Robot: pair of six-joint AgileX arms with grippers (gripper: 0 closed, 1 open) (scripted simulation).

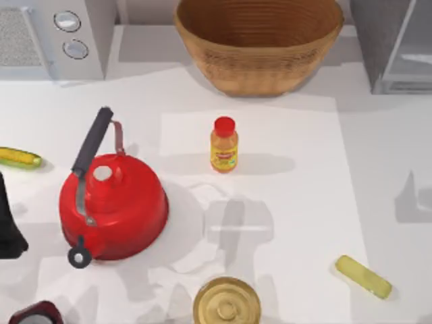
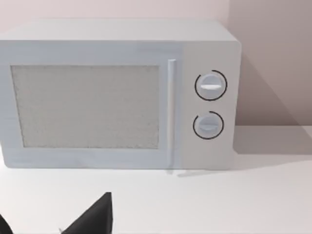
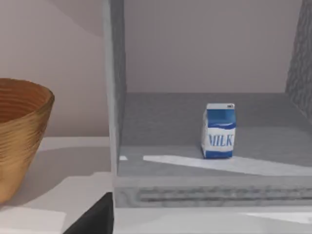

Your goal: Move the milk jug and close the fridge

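Milk jug [image 3: 219,130] stands upright inside the open fridge [image 1: 395,47] at the table's far right, on its grey floor, nothing touching it. So the move looks done; closing the door is left. Left arm sits at the left edge near the red kettle [image 1: 113,205], facing the microwave [image 2: 117,92]. Can't tell for either gripper whether it's wide or narrow; neither holds anything visible.

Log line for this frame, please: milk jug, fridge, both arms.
milk jug: upright inside fridge | fridge: open | left gripper: table's left edge, faces microwave | right gripper: faces fridge, holds nothing
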